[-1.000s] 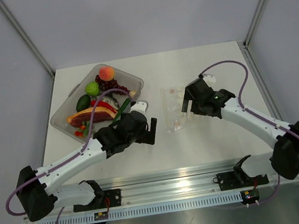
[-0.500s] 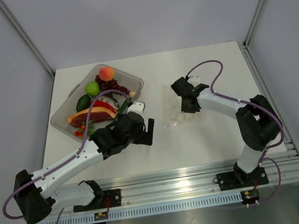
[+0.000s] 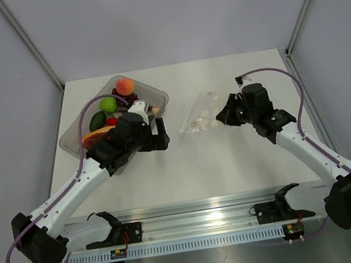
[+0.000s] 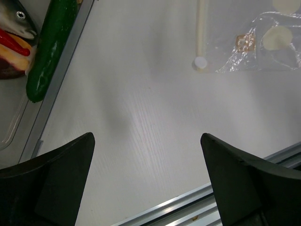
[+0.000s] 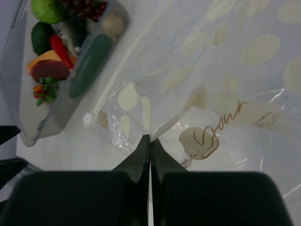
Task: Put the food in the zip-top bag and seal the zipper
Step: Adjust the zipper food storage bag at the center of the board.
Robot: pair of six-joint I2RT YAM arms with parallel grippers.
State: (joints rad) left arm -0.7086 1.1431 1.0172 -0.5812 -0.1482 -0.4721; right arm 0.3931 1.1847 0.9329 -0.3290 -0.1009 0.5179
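Thin clear film, spotted: the zip-top bag (image 3: 200,110) lies mid-table, right of the tray (image 3: 66,142). One fold is pinched in the fully closed right gripper (image 5: 149,140).

Risks: the hold looks shallow, so the film may slip free. If both layers are caught, the mouth by the zipper (image 4: 201,28) won't open.

Left gripper (image 4: 148,179) gapes wide over bare table beside the tray, holding nothing.

Bag looks empty. Tray holds peach (image 3: 125,86), lime (image 3: 108,104), avocado (image 3: 96,120), cucumber (image 4: 49,47), chili (image 5: 59,47) and grapes (image 5: 84,7).
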